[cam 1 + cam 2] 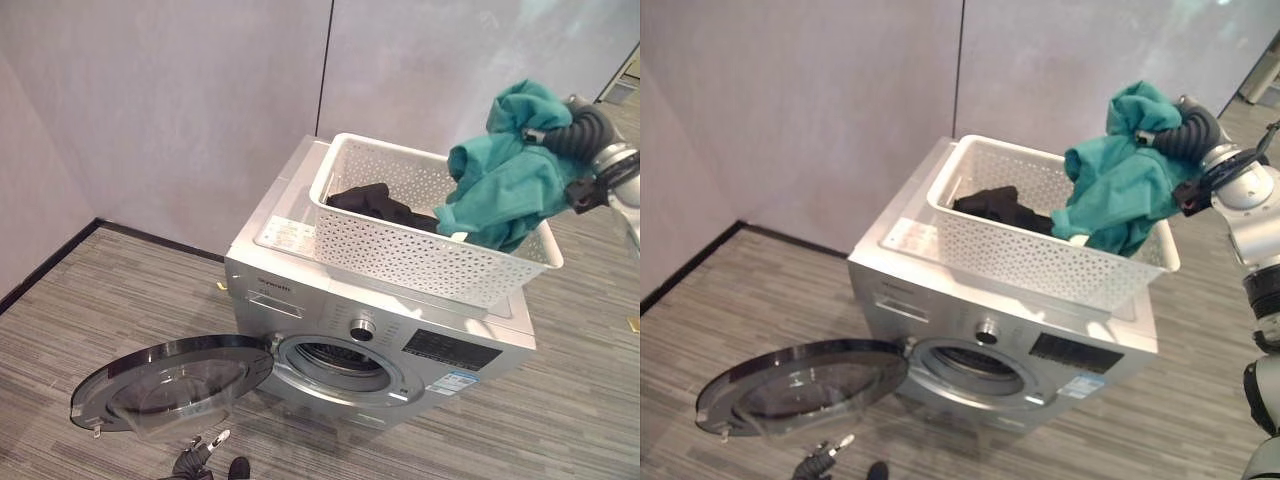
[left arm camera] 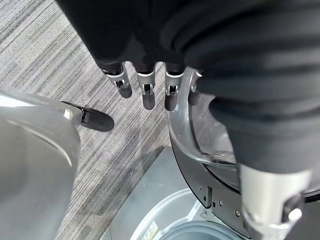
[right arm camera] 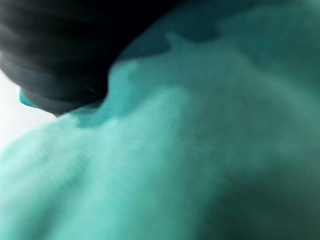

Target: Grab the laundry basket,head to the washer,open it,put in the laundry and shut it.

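Note:
A silver front-loading washer (image 1: 300, 290) stands by the wall. Its round door (image 1: 170, 385) is swung wide open to the left, baring the drum opening (image 1: 335, 360). A white perforated laundry basket (image 1: 400, 255) sits on the washer's top with a black garment (image 1: 375, 205) inside. My right hand (image 1: 588, 130) is raised over the basket's right end, and a teal garment (image 1: 500, 190) is bunched over it and hangs down onto the rim. The same teal cloth (image 3: 175, 150) covers the hand. My left hand (image 2: 145, 90) hangs low by the door's edge (image 2: 182, 130), open and empty.
Grey walls close in behind and to the left of the washer, with a dark skirting strip (image 1: 60, 255) along the floor. The open door takes up the floor in front of the washer's left side. Striped grey carpet (image 1: 560, 420) spreads to the right.

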`<state>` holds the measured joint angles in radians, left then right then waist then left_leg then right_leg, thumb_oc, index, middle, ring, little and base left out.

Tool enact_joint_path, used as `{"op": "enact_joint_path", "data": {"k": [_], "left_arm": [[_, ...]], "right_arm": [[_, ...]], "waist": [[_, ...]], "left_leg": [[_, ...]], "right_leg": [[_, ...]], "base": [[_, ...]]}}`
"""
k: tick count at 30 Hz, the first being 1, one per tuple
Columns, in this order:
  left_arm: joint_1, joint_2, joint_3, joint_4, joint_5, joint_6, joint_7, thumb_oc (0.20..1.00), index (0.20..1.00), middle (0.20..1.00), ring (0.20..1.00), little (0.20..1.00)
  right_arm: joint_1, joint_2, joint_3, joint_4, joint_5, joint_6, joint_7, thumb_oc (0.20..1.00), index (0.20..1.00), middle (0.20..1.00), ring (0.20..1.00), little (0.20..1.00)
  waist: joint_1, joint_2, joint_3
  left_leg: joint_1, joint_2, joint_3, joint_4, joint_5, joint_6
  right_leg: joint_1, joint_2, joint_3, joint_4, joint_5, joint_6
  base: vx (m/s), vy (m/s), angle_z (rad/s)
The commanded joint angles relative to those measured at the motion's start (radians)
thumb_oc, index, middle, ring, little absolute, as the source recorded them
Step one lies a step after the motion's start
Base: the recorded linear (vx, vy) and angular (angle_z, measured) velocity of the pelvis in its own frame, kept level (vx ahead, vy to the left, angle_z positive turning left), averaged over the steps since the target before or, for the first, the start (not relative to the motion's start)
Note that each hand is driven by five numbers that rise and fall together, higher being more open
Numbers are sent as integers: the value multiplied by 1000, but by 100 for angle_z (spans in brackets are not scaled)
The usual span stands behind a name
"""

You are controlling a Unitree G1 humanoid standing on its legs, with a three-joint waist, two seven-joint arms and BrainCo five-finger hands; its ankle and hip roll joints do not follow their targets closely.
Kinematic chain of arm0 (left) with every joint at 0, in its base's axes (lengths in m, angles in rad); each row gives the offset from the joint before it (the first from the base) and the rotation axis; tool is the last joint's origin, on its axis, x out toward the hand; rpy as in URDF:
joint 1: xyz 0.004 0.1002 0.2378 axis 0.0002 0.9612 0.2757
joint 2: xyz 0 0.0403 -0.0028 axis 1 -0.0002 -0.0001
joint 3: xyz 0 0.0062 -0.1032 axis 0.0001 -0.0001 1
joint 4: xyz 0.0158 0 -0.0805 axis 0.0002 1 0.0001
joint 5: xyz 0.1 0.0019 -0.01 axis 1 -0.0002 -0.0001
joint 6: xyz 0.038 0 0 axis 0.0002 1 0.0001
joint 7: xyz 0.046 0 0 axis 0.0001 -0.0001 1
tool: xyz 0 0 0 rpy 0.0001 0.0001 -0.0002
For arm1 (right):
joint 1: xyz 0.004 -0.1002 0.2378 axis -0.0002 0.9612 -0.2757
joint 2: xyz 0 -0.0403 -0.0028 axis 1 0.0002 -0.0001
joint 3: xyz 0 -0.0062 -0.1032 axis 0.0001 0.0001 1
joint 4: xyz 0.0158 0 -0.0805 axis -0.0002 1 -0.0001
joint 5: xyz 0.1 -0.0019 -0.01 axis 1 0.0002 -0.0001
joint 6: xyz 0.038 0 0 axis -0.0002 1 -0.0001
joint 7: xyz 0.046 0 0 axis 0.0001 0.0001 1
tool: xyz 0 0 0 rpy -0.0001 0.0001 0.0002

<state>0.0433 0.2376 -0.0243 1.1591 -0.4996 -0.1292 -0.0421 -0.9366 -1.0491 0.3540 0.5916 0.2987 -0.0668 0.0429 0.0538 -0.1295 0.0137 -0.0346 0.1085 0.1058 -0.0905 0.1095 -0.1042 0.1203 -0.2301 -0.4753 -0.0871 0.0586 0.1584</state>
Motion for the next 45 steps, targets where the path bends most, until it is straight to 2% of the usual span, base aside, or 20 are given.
{"op": "enact_joint_path", "data": {"k": [1, 4, 5, 7, 11, 15, 19, 22, 23, 27, 32, 37, 40, 43, 45], "left_arm": [[-53, 7, -43, 49, 32, -25, 37, 1000, 1000, 1000, 1000, 1000], [-55, 2, -57, 28, 47, -22, 49, 1000, 1000, 1000, 1000, 1000], [-59, -8, -68, 14, 62, -22, 56, 1000, 1000, 1000, 1000, 1000], [-58, -8, -77, 10, 74, -21, 59, 1000, 1000, 1000, 1000, 1000], [-65, -16, -92, -7, 107, -20, 73, 1000, 1000, 1000, 1000, 1000], [-58, -17, -88, -10, 123, -21, 82, 1000, 1000, 1000, 1000, 1000], [-53, -14, -79, -3, 132, -19, 89, 1000, 1000, 1000, 1000, 1000], [-47, -19, -57, 15, 145, -24, 94, 1000, 1000, 1000, 1000, 1000], [-40, -20, -46, 24, 156, -28, 98, 1000, 1000, 1000, 1000, 1000], [-32, -21, -40, 31, 154, -32, 106, 1000, 1000, 1000, 1000, 1000], [-29, -24, -49, 38, 145, -39, 112, 1000, 1000, 1000, 1000, 1000], [-27, -26, -50, 29, 151, -47, 115, 1000, 1000, 1000, 1000, 1000], [-26, -29, -45, 26, 152, -49, 114, 1000, 1000, 1000, 1000, 1000], [-30, -42, -17, 28, 160, -53, 118, 1000, 1000, 1000, 1000, 1000], [-30, -43, -13, 27, 161, -54, 119, 1000, 1000, 1000, 1000, 1000]], "right_arm": [[-130, -30, -65, -25, -99, -34, -176, 200, 200, 200, 200, 200], [-128, -37, -106, -61, -228, -5, -251, 200, 200, 200, 200, 200], [-94, -42, -159, -102, -310, 9, -310, 200, 200, 200, 200, 200], [-61, -45, -197, -129, -364, 24, -338, 200, 200, 200, 200, 200], [84, -45, -372, -270, -537, 65, -458, 200, 200, 200, 200, 200], [203, -52, -513, -369, -653, 89, -537, 200, 200, 200, 200, 200], [329, -47, -628, -460, -738, 121, -555, 200, 200, 200, 200, 200], [451, -58, -747, -514, -822, 143, -601, 200, 200, 200, 200, 200], [514, -77, -821, -524, -864, 163, -640, 200, 200, 200, 200, 200], [580, -80, -923, -548, -882, 180, -699, 200, 200, 200, 200, 200], [593, -84, -962, -519, -851, 183, -763, 200, 200, 200, 200, 200], [632, -88, -962, -474, -879, 202, -781, 200, 200, 200, 200, 200], [684, -57, -967, -463, -898, 212, -767, 200, 200, 200, 200, 200], [849, 52, -985, -434, -950, 232, -733, 200, 200, 200, 200, 200], [885, 85, -985, -431, -956, 233, -722, 200, 200, 200, 200, 200]], "waist": [[39, 0, -16], [39, 7, -15], [36, 14, -14], [39, 16, -14], [41, 22, -13], [42, 31, -17], [42, 31, -22], [32, 37, -25], [25, 42, -29], [17, 46, -38], [9, 46, -49], [5, 48, -50], [2, 49, -49], [-7, 50, -38], [-10, 50, -37]], "left_leg": [[56, -24, 1, 34, -122, 32], [59, -24, -1, 32, -126, 36], [55, -28, -3, 31, -124, 41], [59, -27, -4, 30, -129, 42], [54, -36, -9, 28, -131, 50], [52, -41, -12, 25, -133, 57], [51, -45, -11, 21, -135, 59], [55, -50, -11, 17, -137, 61], [59, -50, -9, 16, -145, 59], [57, -57, -7, 13, -141, 62], [58, -62, -3, 11, -144, 63], [58, -63, 0, 11, -146, 64], [57, -63, 3, 11, -146, 64], [53, -61, 6, 11, -143, 64], [52, -60, 6, 11, -143, 63]], "right_leg": [[-36, -34, 13, 147, -82, 3], [-36, -33, 15, 148, -85, 4], [-38, -35, 16, 146, -80, 4], [-36, -34, 16, 149, -84, 6], [-40, -38, 15, 146, -78, 10], [-43, -42, 12, 144, -76, 13], [-44, -44, 13, 141, -74, 17], [-42, -47, 12, 138, -70, 21], [-39, -49, 12, 138, -74, 26], [-42, -55, 11, 133, -64, 28], [-45, -60, 9, 129, -56, 32], [-44, -63, 7, 126, -51, 35], [-44, -64, 5, 126, -50, 35], [-45, -63, 2, 125, -50, 33], [-46, -63, 1, 125, -50, 33]], "base": [[0, 0, 0], [2, 10, 0], [0, 0, 0], [0, 0, 0], [0, 0, 0], [0, 0, 0], [0, 0, 0], [24, 4, -3], [-6, 15, -9], [7, 5, -2], [4, 1, -1], [0, 0, 0], [0, 0, 0], [0, 0, 0], [0, 0, 0]]}}
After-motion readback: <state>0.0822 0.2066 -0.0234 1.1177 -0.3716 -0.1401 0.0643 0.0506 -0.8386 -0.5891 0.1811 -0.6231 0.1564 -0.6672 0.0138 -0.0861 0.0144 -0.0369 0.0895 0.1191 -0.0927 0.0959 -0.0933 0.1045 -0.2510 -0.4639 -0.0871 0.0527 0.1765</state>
